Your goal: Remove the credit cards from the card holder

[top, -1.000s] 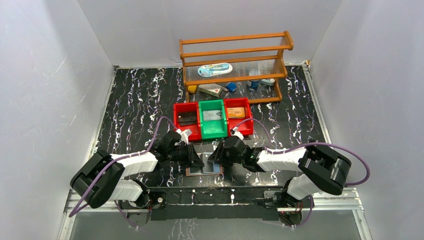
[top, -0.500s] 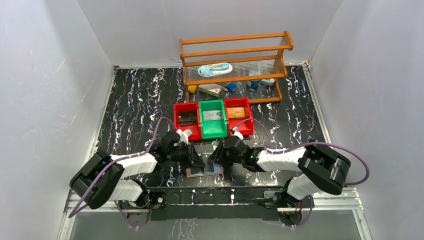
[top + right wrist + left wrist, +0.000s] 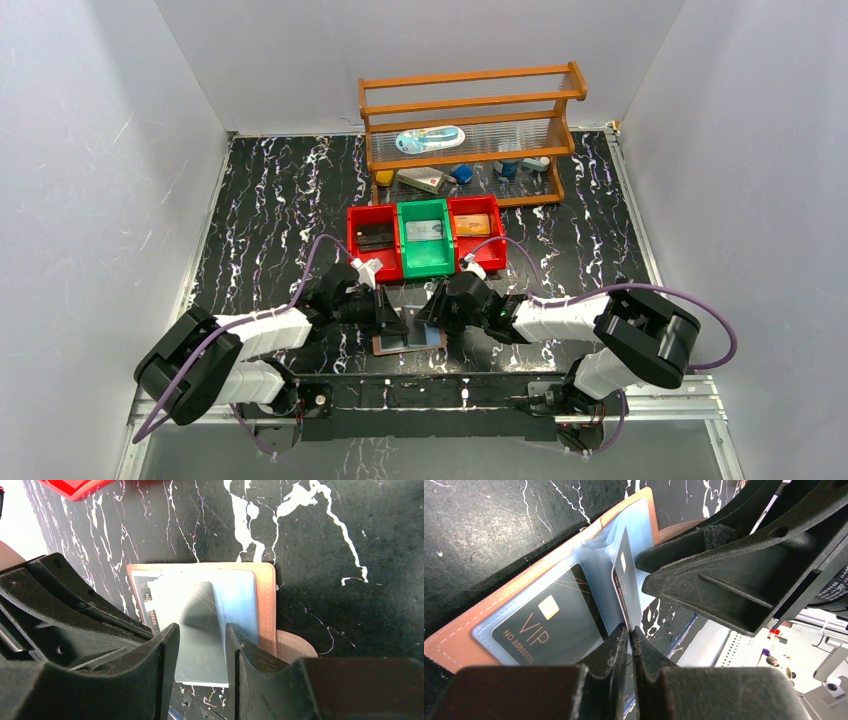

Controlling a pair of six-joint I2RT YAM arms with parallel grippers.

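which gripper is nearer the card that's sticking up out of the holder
Left. The left gripper is shut on the card's near edge; the right gripper is open over the holder, just beside the card.

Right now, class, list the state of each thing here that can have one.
card holder, open, lying flat.
dark card, pinched on edge, partly out of its sleeve.
VIP card, fully in its sleeve.
left jaws, shut on the dark card.
right jaws, apart, above the card holder.
green bin, holds a grey card.
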